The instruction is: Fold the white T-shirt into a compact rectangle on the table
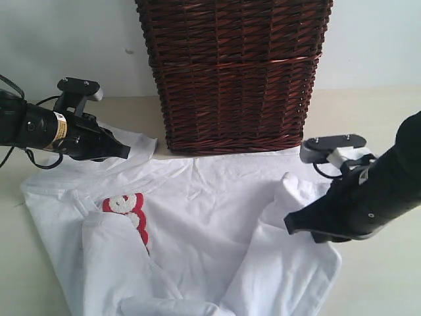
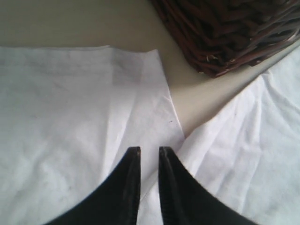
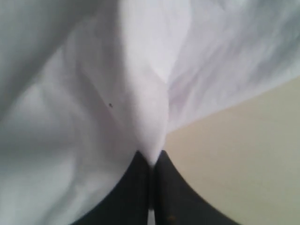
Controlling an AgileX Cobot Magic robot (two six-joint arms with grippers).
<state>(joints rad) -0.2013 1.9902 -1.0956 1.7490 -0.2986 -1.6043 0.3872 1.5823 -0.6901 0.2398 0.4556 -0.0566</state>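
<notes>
Pale table [image 1: 20, 263] under white T-shirt [image 1: 210, 197], one fold in tight right claw [image 3: 153, 159], left claw [image 2: 149, 151] slightly spread.

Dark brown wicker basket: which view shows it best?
The exterior view: the dark brown wicker basket stands at top centre, its front face visible. The left wrist view catches only a lower corner; the right wrist view shows none.

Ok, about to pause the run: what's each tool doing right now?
Left tool: slightly open, over the shirt, holding nothing.
Right tool: closed on a fold of the shirt.
</notes>
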